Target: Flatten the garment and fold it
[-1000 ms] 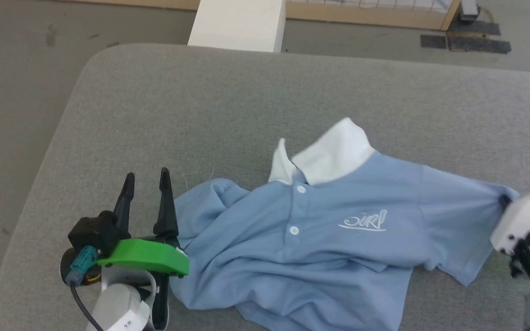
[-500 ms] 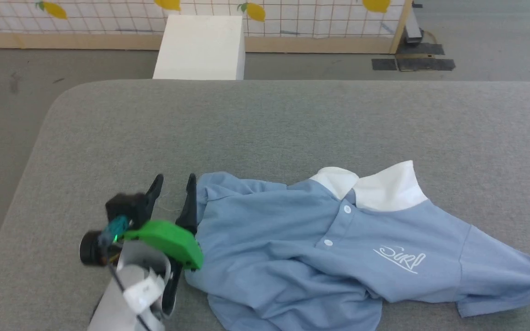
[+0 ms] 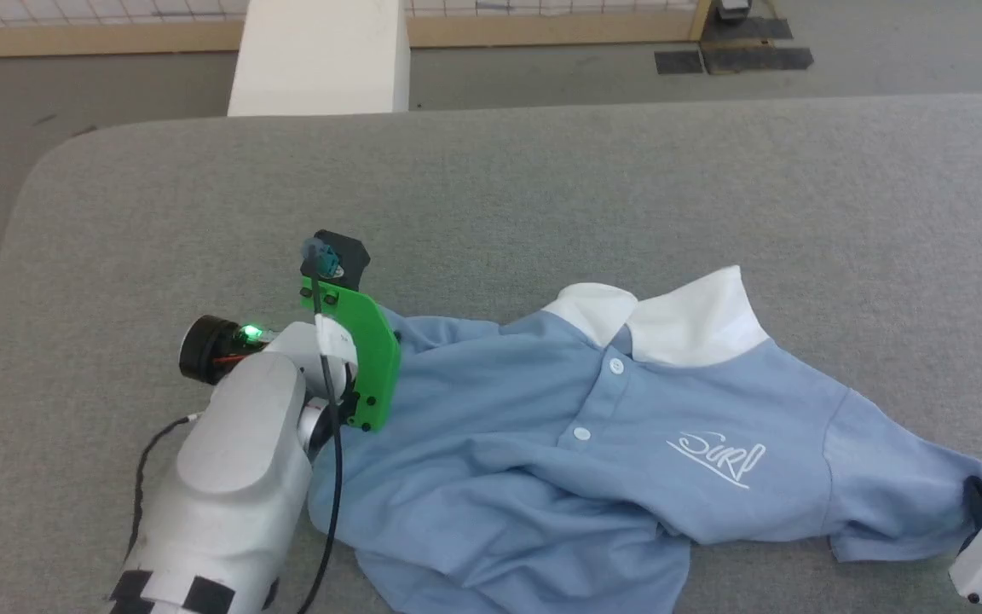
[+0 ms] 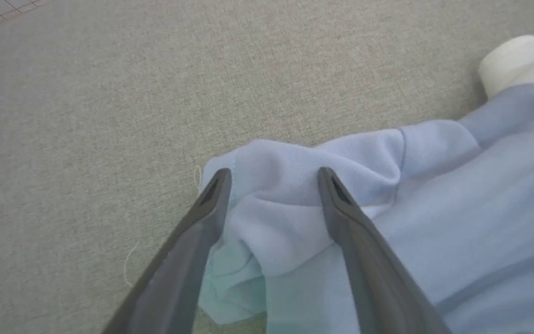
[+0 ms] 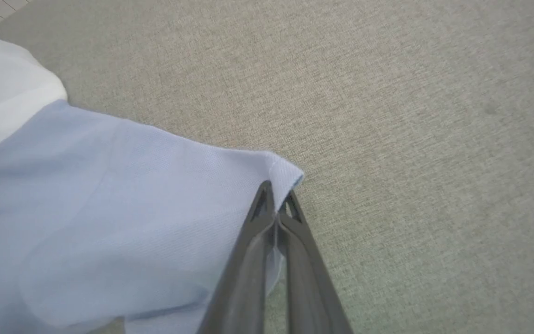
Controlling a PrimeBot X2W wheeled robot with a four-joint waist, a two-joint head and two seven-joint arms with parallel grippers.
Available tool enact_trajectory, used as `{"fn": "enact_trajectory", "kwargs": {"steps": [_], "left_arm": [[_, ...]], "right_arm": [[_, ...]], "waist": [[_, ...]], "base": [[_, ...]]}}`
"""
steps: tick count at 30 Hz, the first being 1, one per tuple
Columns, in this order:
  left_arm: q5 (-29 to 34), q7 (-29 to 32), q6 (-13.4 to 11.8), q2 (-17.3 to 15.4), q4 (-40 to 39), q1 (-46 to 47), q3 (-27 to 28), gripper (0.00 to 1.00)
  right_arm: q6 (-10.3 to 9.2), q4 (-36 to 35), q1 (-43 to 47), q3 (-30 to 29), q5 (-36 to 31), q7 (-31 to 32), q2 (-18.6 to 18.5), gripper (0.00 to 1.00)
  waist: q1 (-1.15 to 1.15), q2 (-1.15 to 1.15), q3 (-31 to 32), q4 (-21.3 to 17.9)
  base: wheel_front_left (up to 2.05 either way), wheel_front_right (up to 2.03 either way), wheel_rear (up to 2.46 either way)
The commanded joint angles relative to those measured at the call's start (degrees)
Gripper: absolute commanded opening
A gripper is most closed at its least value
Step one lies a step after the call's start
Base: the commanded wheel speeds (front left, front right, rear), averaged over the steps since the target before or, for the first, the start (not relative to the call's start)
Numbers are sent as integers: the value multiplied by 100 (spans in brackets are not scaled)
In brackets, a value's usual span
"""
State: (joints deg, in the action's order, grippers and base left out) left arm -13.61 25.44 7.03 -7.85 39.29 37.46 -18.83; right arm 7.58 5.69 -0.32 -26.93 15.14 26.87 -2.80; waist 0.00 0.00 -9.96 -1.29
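To stretch the shirt (image 3: pixel 542 443), my right gripper (image 5: pixel 276 195) pinches one sleeve (image 5: pixel 230 176); my left gripper (image 4: pixel 274 178), spread, seemingly straddles the sleeve beyond the collar (image 3: pixel 687 328).

I have the whole far half of the surface (image 3: pixel 542 170) bare, from the far left corner across to the right edge, so a gripper can sweep there freely. The garment (image 3: pixel 542 443) covers the near middle and near right, collar toward the far edge. My left arm (image 3: pixel 235 460) stands over the near left part and blocks that side of the cloth. The left gripper (image 4: pixel 274 178) has its fingers (image 4: pixel 211 199) apart astride a bunched sleeve. The right gripper (image 5: pixel 276 192), fingers pinched on the other sleeve's hem, sits near the right edge with bare surface beyond it. A white block (image 3: pixel 320 55) stands on the floor (image 3: pixel 73 85) just past the far edge.
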Motion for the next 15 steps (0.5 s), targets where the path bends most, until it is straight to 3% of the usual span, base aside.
{"fn": "enact_trajectory", "kwargs": {"steps": [1, 9, 10, 11, 13, 15], "left_arm": [[-7, 233, 16, -99, 171, 169, -82, 100], [-56, 1680, 33, -163, 897, 469, -398, 100], [-129, 1867, 35, -144, 959, 447, -403, 43], [-181, 2002, 36, -135, 993, 426, -414, 0], [-239, 2053, 41, -160, 919, 397, -498, 0], [-204, 1372, 24, -256, 611, 439, -466, 0]], "right_arm": [[-9, -18, -113, 28, 40, -38, -8, 0], [-9, 54, -168, 164, 52, -54, -8, 0], [-9, 67, -172, 190, 57, -54, -8, 0], [-9, 75, -175, 209, 59, -57, -8, 0], [-9, 80, -190, 256, 78, -77, -8, 0], [-9, 40, -233, 283, 72, -153, -8, 0]], "waist": [[0, 0, -172, -156], [0, 0, -298, -330], [0, 0, -293, -347], [0, 0, -292, -358], [0, 0, -289, -371], [0, 0, -291, -358]], "base": [[0, 0, 0], [0, 0, 0], [0, 0, 0], [0, 0, 0], [0, 0, 0], [0, 0, 0]]}}
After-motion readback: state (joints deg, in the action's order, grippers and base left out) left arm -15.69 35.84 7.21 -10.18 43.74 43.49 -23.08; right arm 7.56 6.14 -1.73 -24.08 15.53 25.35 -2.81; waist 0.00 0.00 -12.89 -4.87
